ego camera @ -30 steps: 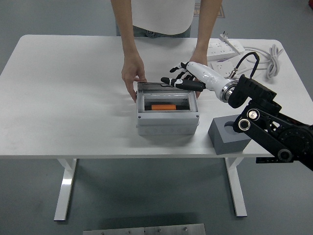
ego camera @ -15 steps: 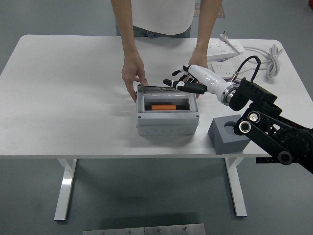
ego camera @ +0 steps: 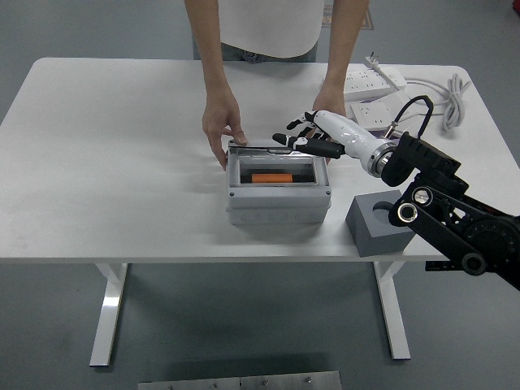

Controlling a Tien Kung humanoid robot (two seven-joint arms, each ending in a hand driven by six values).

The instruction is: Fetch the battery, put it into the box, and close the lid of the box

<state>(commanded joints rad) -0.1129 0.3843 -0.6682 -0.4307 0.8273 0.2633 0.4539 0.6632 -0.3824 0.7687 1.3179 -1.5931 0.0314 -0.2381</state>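
White surface [ego camera: 106, 162] on white legs over a grey floor; a person stands at the far side.

Box [ego camera: 278, 195]: grey, rectangular, near the middle of the surface, its top open to view. Lid [ego camera: 272, 147]: clear, hinged along the far edge, partly raised above the opening.

Battery [ego camera: 271, 177]: orange, cylindrical, lying on its side inside the box.

Right robot hand [ego camera: 299, 140]: white shell with black fingers, reaching in from the right over the far right corner of the box. Fingers stretched out and slightly spread, gripping nothing, fingertips at the edge of the lid.

Person's hands: one hand [ego camera: 222, 126] rests against the far left corner of the box; the other hand [ego camera: 328, 101] is on the surface behind the robot hand, partly hidden by it.

Grey block [ego camera: 376, 226]: square, with a round hollow in its top, right of the box and apart from it, partly under the black arm.

Power strips [ego camera: 372, 88]: white, two, at the far right, with a coiled white cable [ego camera: 453, 99] beside them.
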